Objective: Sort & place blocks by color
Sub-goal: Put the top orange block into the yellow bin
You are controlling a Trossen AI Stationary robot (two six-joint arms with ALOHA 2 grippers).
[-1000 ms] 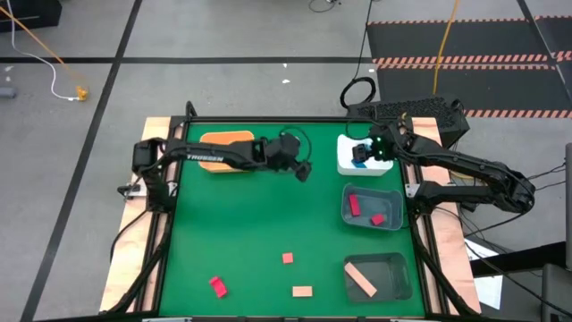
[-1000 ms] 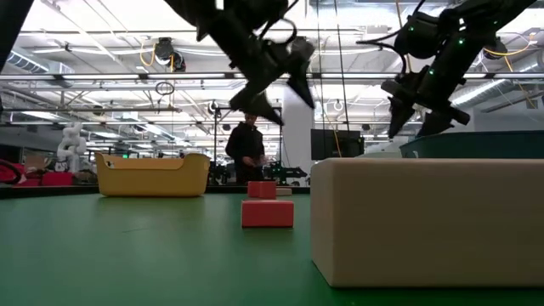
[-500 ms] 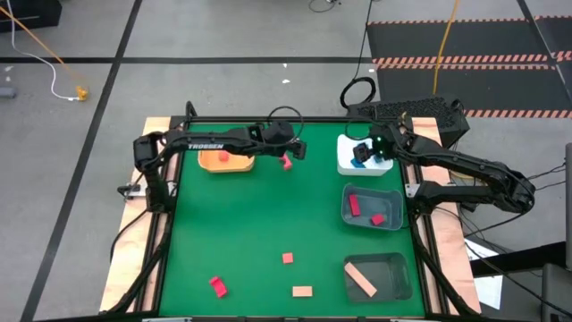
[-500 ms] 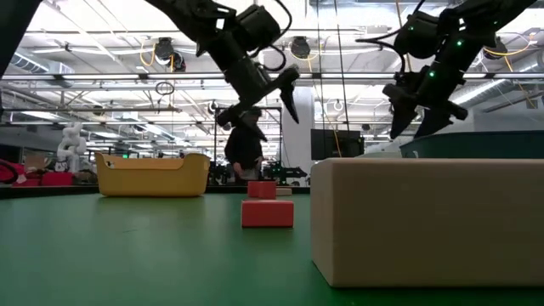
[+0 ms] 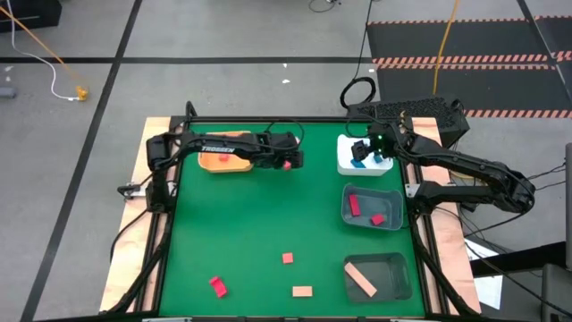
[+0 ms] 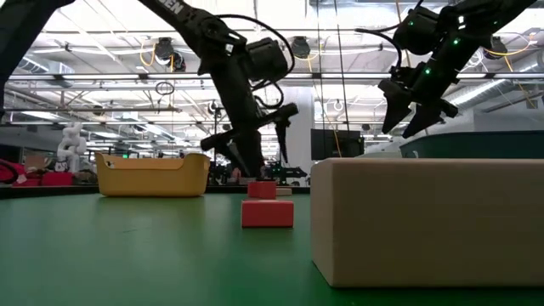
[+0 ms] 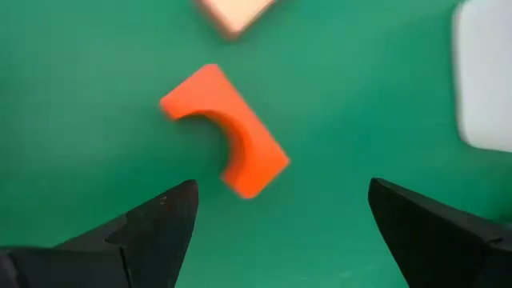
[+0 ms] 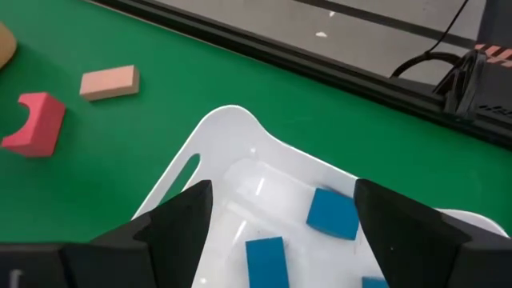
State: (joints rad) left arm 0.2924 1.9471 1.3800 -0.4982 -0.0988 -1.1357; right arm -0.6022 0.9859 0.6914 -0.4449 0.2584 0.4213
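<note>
My left gripper [image 5: 288,161] [image 7: 282,189] is open and points down over a red arch-shaped block [image 7: 228,132] that lies flat on the green table near its far edge. A pale tan block [image 7: 234,11] lies just beyond the arch. My right gripper [image 5: 365,154] [image 8: 284,189] hovers open over the white tray [image 8: 216,140], which holds three blue blocks [image 8: 332,214]. The right wrist view also shows the arch block [image 8: 32,124] and the tan block [image 8: 108,82]. Two more red blocks [image 5: 288,258] [image 5: 218,286] and a tan one [image 5: 302,291] lie near the table's near edge.
An orange tray [image 5: 219,161] sits at the far left, partly under my left arm. A grey tray [image 5: 393,219] on the right holds two red blocks. Another grey tray [image 5: 398,268] nearer holds a tan bar. A big tan block [image 6: 425,221] stands close to the low camera.
My left gripper has come down from high above the table to just over the red arch block, shifting a little toward the left and turning at the wrist. It has stayed open.
</note>
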